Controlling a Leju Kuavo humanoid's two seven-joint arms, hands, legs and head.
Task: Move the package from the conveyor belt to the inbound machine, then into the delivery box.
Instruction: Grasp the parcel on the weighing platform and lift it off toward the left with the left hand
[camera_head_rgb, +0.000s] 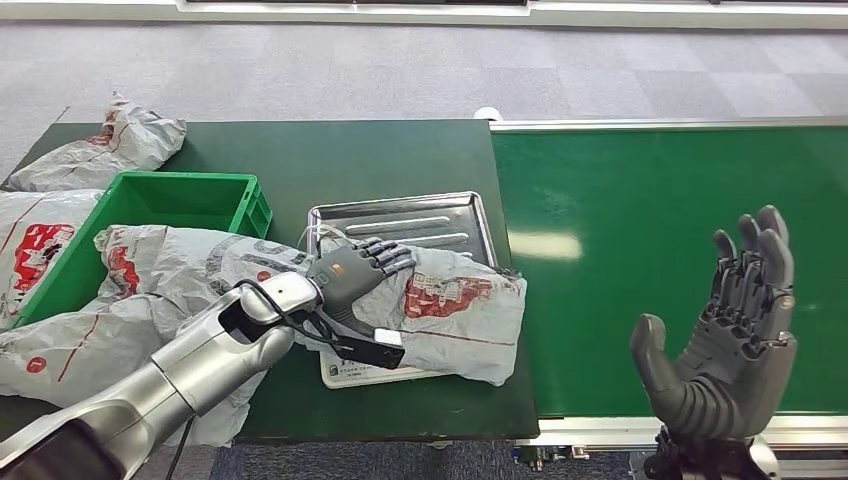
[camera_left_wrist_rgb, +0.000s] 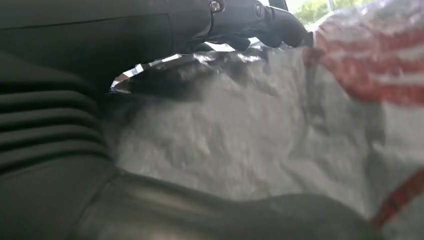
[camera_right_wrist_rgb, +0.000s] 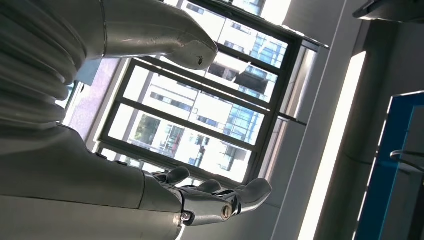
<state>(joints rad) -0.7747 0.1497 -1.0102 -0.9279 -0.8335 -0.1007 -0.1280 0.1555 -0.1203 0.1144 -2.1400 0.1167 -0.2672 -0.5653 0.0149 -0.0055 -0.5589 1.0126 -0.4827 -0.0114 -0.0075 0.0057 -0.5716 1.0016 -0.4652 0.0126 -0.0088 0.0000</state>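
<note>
The head view looked forward and down over the table (camera_head_rgb: 400, 160) and conveyor belt (camera_head_rgb: 680, 200). The left wrist view sat very close against the grey package (camera_left_wrist_rgb: 240, 145), also seen from the head. The right wrist view faced upward toward windows (camera_right_wrist_rgb: 200, 110).

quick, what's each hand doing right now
Left hand: lies on the grey package over the metal tray; grip cannot be told.
Right hand: open, empty, raised above the conveyor belt.
</note>
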